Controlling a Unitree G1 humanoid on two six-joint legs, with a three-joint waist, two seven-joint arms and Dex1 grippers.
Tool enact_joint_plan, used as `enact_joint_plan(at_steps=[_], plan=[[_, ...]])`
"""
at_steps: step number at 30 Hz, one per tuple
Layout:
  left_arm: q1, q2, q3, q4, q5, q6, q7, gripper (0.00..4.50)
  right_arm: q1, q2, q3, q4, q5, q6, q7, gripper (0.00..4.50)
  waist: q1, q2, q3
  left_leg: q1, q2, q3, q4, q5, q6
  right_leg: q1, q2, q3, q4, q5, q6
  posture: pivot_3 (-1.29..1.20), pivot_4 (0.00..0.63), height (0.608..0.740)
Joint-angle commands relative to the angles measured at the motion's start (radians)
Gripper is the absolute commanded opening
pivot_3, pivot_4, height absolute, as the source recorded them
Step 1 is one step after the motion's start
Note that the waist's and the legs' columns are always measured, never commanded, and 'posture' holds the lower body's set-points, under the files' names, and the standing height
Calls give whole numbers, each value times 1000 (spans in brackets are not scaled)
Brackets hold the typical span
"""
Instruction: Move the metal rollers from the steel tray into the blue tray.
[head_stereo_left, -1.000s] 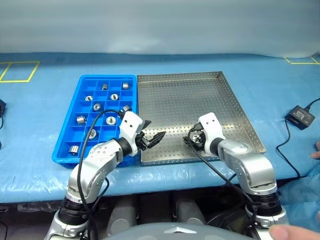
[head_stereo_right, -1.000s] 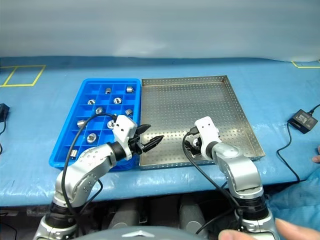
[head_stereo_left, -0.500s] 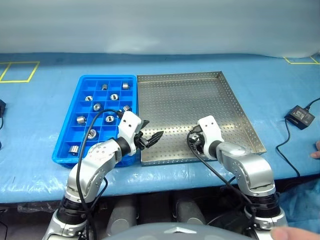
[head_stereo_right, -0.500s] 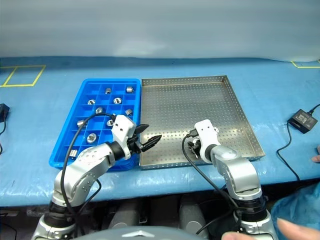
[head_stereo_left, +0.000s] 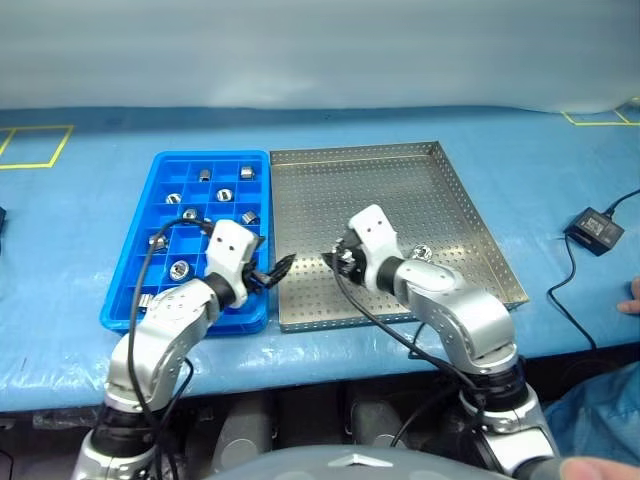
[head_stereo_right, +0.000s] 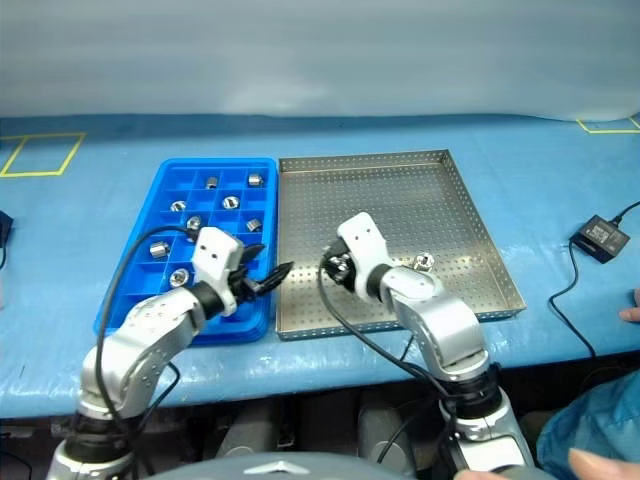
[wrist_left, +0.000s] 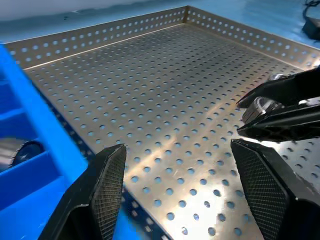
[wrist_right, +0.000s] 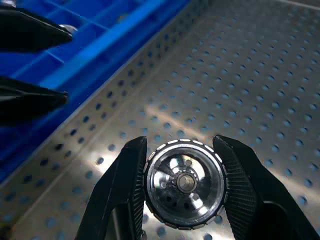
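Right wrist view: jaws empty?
No, the right gripper is shut on a metal roller, held above the steel tray.

Steel tray (head_stereo_left: 400, 190): perforated sheet metal, brushed, dull sheen with glare patches. Roller (wrist_right: 184, 183): polished metal, mirror-bright, finely ridged rim. Blue tray (head_stereo_left: 155, 210): glossy smooth plastic. Fingers (wrist_left: 107, 190): matt black, cross-hatched pads. Table cover (head_stereo_left: 90, 200): blue, wrinkled, shiny film.
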Motion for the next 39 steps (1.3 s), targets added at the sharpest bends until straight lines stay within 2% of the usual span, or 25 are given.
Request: enact_joint_plan(at_steps=[1,11,20,27,31,39], plan=[[63,69,112,-120,57,55,63,3629,-88,48,103,49,18,-91,63,1715,2,0,0,0,0,0,0,0,0,0,0,0,0,0,0,82,150,740],[174,99,311,-198,48,111,86,3629,-222,243,273,306,0,-249,129,1715,49,-1,0,2,0,-1,-1,1,-2,0,-1,-4,0,0,-1,165,150,740],[204,74,329,-215,31,123,85,3629,-228,294,309,472,-39,-321,152,1715,65,-6,-3,3,0,-6,-2,1,-9,-1,-2,-10,-1,0,-4,179,150,740],[166,63,295,-196,28,123,85,3629,-223,290,287,445,-51,-294,141,3973,67,-7,-3,2,1,-11,-5,2,-11,-1,-3,-15,-1,-2,-8,158,150,740],[122,24,246,-185,6,115,80,3629,-206,260,203,355,-49,-279,92,3973,73,-6,-2,1,0,-12,-6,4,-11,0,-3,-17,0,-2,-9,150,150,740],[18,-91,42,-135,-29,42,40,3629,-76,18,2,115,-81,-153,0,3973,74,-6,-2,0,-1,-14,-4,5,-10,2,-4,-19,0,-2,-9,94,150,740]])
